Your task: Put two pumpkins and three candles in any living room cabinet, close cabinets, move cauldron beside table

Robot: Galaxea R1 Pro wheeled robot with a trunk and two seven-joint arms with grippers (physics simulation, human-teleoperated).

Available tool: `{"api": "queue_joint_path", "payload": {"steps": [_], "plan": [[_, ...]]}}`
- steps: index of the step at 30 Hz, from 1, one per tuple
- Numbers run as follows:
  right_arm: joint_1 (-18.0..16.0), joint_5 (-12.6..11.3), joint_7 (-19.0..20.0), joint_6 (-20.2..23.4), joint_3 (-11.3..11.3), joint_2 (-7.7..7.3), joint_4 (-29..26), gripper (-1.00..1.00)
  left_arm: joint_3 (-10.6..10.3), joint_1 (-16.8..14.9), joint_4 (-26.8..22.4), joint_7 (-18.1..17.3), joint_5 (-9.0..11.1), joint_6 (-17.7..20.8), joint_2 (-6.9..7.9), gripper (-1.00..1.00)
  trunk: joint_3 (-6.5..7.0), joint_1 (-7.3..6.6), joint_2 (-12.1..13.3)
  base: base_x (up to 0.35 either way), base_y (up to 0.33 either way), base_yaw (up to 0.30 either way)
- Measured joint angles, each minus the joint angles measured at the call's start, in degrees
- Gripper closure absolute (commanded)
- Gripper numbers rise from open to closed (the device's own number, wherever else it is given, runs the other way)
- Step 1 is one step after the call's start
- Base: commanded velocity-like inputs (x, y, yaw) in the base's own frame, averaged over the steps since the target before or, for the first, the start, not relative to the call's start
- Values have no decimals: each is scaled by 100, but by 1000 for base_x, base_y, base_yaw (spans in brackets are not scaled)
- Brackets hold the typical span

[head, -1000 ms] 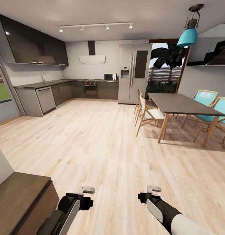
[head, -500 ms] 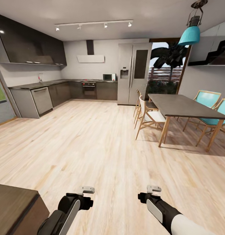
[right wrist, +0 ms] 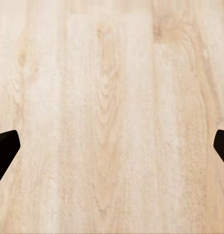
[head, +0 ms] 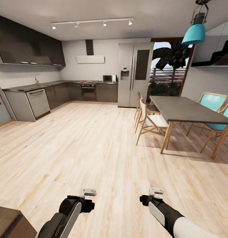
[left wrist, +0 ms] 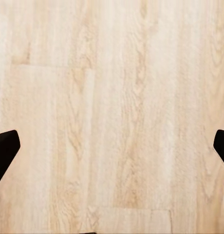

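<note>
The pumpkins, candles, cauldron and coffee table are out of view. A corner of the dark brown wooden cabinet sits at the lower left, beside my left arm. My left gripper and right gripper hang low over the pale wood floor, side by side. In the left wrist view the left gripper is open, its black fingertips far apart over bare planks. The right gripper stands the same way, open with nothing between its fingertips.
A dark dining table with wooden and teal chairs stands at the right. Grey kitchen counters, an oven and a steel fridge line the far wall. A teal lamp hangs above. Wide wood floor lies ahead.
The things at the sides have slid outward, so the camera moved forward a little: the brown cabinet slid almost out at the lower left. Both arms hold the same pose.
</note>
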Motion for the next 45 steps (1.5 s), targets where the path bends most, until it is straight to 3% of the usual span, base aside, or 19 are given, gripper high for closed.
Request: {"api": "queue_joint_path", "payload": {"steps": [22, 45], "plan": [[-1, -1, -48, -45, 0, 3, 1, -100, -13, 0, -9, 0, -9, 0, 0, -100, 0, 0, 0, 298, -171, 8], [-2, 35, -59, -28, 0, 17, 10, -100, -12, 1, -11, 12, -9, 0, 1, -100, 0, 1, 0, 254, -222, 267]]}}
